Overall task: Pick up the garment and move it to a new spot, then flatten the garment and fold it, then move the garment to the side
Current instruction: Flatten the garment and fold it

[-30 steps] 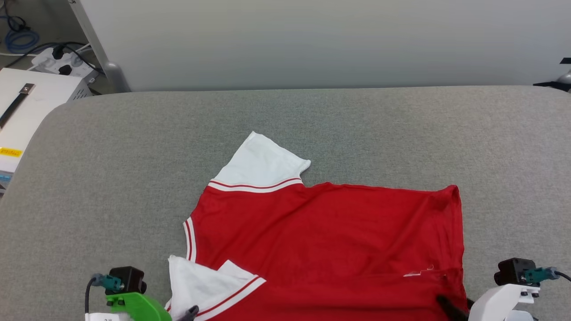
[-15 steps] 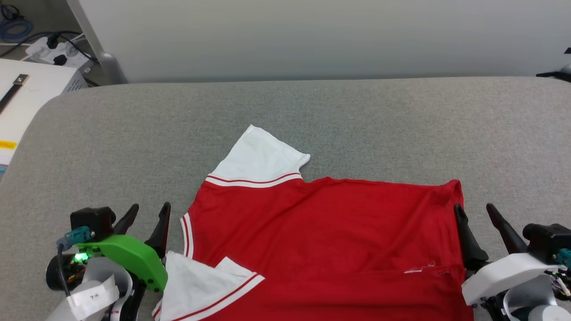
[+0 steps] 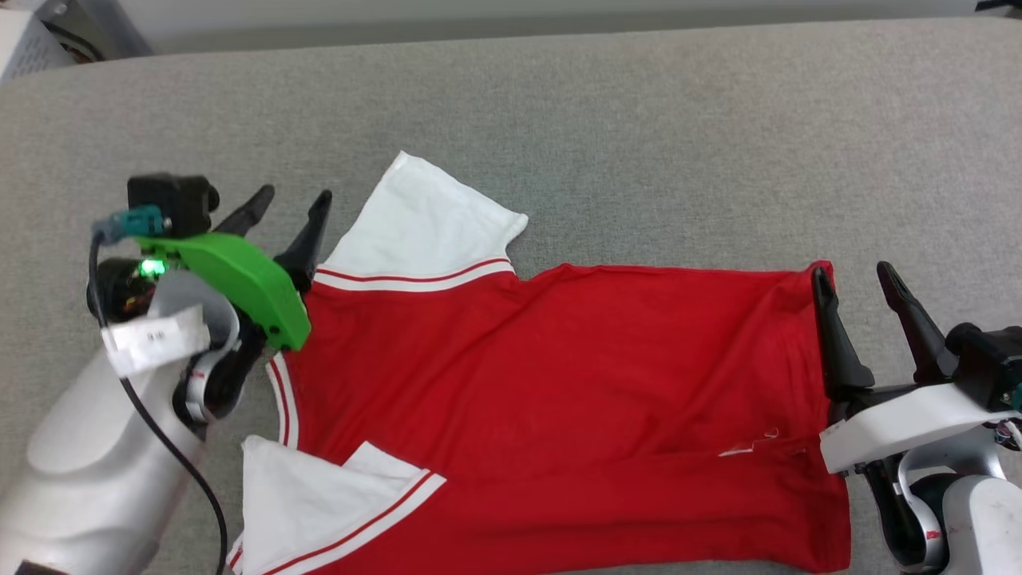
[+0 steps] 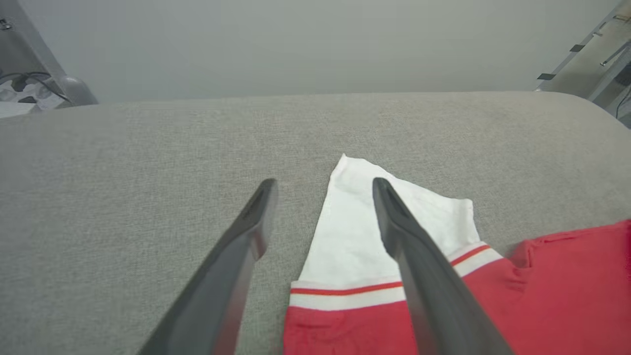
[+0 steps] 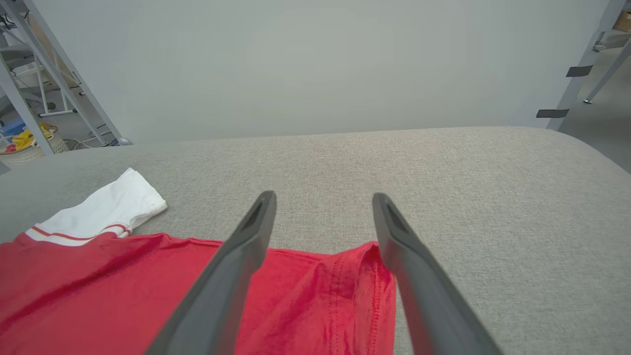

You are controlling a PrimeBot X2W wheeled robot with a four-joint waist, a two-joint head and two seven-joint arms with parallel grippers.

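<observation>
At the far left corner of the garment (image 3: pixel 559 383), the left gripper (image 3: pixel 295 194) hangs wide open. One finger is over the white sleeve (image 3: pixel 431 216) and one is over the grey cushion (image 3: pixel 639 120). The right gripper (image 3: pixel 850 270) is wide open too, at the far right corner over the red hem (image 5: pixel 379 296). The garment lies flat between them.

L tool (image 3: pixel 295 194) & R tool (image 3: pixel 850 270) both spread wide, fingers pointing fwd (L wrist bracket (image 3: pixel 239 279) green).
</observation>
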